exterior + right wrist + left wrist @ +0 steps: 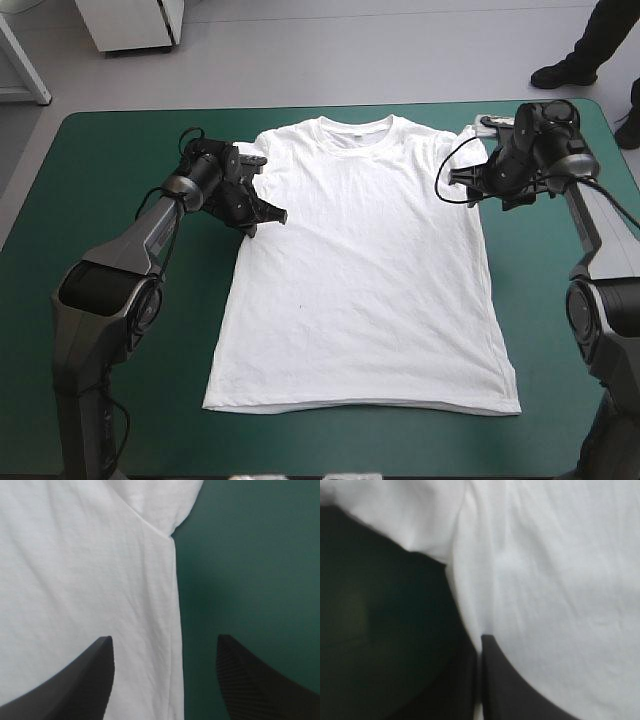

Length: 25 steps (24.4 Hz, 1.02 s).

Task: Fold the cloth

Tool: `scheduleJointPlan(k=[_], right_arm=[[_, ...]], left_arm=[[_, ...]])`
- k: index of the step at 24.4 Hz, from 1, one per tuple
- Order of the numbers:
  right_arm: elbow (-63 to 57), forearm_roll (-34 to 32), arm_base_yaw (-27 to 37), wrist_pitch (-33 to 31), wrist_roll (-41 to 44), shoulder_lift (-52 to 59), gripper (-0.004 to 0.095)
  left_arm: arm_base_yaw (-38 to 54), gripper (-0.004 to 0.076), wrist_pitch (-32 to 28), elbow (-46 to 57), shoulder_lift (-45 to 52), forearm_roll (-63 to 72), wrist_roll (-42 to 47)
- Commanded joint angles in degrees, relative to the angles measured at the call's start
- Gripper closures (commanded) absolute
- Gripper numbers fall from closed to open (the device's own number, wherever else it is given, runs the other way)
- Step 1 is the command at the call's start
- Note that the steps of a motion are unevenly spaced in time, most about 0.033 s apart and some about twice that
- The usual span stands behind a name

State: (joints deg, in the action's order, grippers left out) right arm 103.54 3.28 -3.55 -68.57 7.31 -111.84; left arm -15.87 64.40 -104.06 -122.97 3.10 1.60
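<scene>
The white T-shirt (365,270) lies spread flat on the table, collar toward the far edge and hem toward the near edge. My left gripper (268,214) sits at the shirt's left side edge just below the sleeve. In the left wrist view my left gripper (480,639) is all but shut, a thin strip of the T-shirt (550,580) edge between its black fingers. My right gripper (470,192) hovers over the right side edge below the armpit. The right wrist view shows my right gripper (165,641) open, the T-shirt (75,580) edge running between its fingers.
The teal-green cover (80,180) shows in wide strips to the left and right of the shirt, with a narrower strip between the hem and the table's near edge. The right arm's base stands at the table's near right corner.
</scene>
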Motion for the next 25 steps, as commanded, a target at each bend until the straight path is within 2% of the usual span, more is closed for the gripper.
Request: scheduleJointPlan(k=[1, 7, 13, 18, 20, 21, 22, 25], right_arm=[[1.9, 0.3, -0.3, 2.2, -0.6, -0.1, 0.0345], [1.9, 0.6, -2.0, 4.5, 0.5, -5.1, 0.0353], [1.7, -0.8, -3.5, 2.3, 1.2, -10.0, 0.0612], [-0.6, -0.9, -3.5, 2.6, 0.5, -11.3, 0.0671], [-2.0, -0.9, -3.5, 2.6, 0.2, -11.4, 0.0785], [-2.6, -0.9, -3.5, 2.4, -0.3, -11.4, 0.0889], [-3.3, -1.2, -3.5, 2.4, -0.3, -11.4, 0.092], [-3.8, -1.3, -3.5, 2.4, -0.4, -11.4, 0.0925]], left_arm=[[-0.2, 0.0734, -1.8, 0.1, 0.5, 0.6, 0.9], [-0.2, 0.0734, -2.5, 0.1, 0.5, 0.6, 0.8], [-0.2, 0.0734, -2.6, 0.1, 0.5, 0.6, 0.8], [-0.2, 0.0734, -2.8, 0.1, 0.5, 0.6, 0.8], [-0.2, 0.0734, -2.8, 0.1, 0.5, 0.6, 0.8], [-0.2, 0.0734, -2.8, 0.1, 0.5, 0.6, 0.8], [-0.2, 0.0734, -3.0, 0.1, 0.5, 0.6, 0.8], [-0.2, 0.0734, -2.9, 0.1, 0.5, 0.6, 0.8]])
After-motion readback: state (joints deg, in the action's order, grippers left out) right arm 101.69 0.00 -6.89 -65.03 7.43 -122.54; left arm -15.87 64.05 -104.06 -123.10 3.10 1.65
